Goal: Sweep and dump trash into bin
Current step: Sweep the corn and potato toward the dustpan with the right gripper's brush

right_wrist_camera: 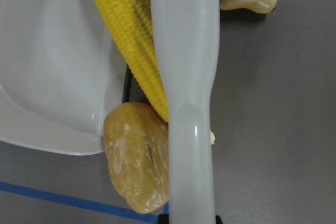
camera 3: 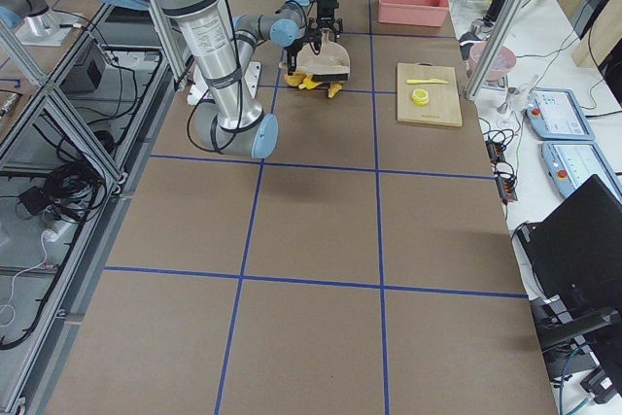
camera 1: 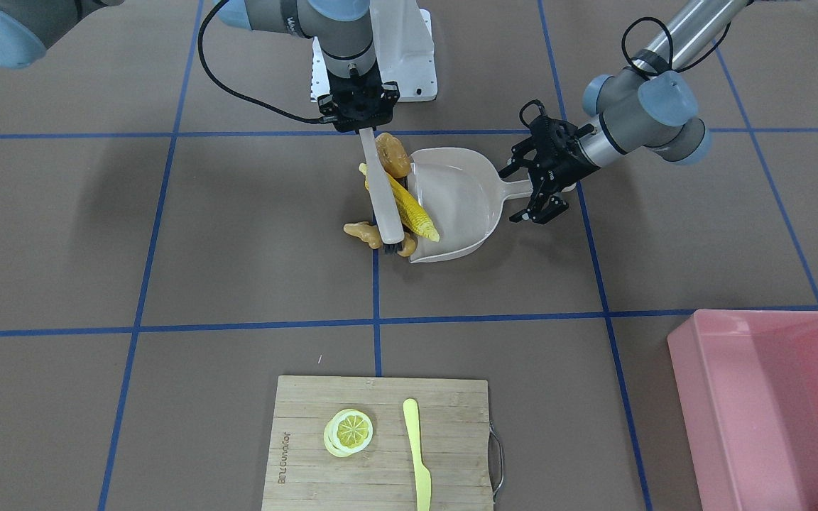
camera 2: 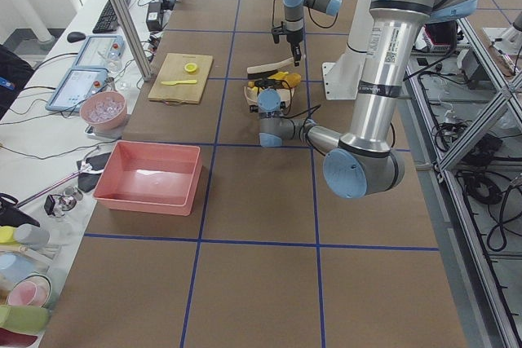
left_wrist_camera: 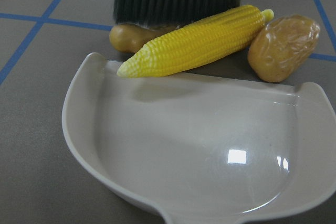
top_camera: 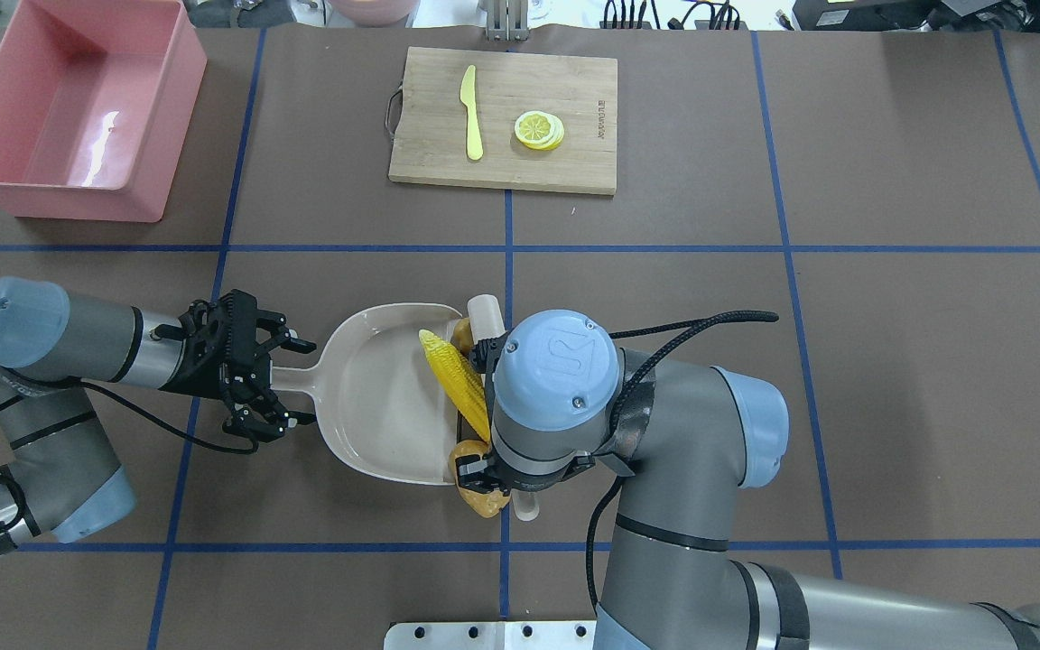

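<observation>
Dustpan: a beige dustpan (top_camera: 380,402) lies flat on the brown counter (camera 1: 167,234), its open mouth turned toward the right arm and its handle (top_camera: 297,380) toward the left arm.
Left end effector: the left end effector (camera 1: 513,195) sits at the dustpan's handle end. From where I stand its black fingers (top_camera: 296,344) look spread wide, one on each side of the handle, and I see a gap between them and the handle.
Right end effector: the right end effector (camera 1: 359,122) hangs over the dustpan's mouth side, pointing down, pinching the top of the brush.
Brush: the white brush (camera 1: 385,206) slants down along the dustpan's mouth, with its dark bristles (left_wrist_camera: 176,6) on the counter just outside the lip.
Corn cob: the yellow corn cob (camera 1: 412,210) lies along the dustpan's mouth, pressed between bristles and lip, with its pointed end resting on the lip.
Potato: the glossy brown potato (left_wrist_camera: 283,45) sits on the counter outside the dustpan, touching one corner of its mouth and the corn cob's blunt end.
Ginger root: the knobbly tan ginger root (camera 1: 361,232) lies on the counter outside the dustpan, at the bristles near the other corner of the mouth, partly hidden under the brush.
Bin: the pink bin (top_camera: 51,200) stands well apart from the dustpan, off past its handle end and toward the counter's edge away from the robot.
Cutting board: a wooden cutting board (top_camera: 430,135) lies well apart from the dustpan, toward that same edge. It carries a yellow knife (top_camera: 473,113) and a lemon slice (top_camera: 539,130).
</observation>
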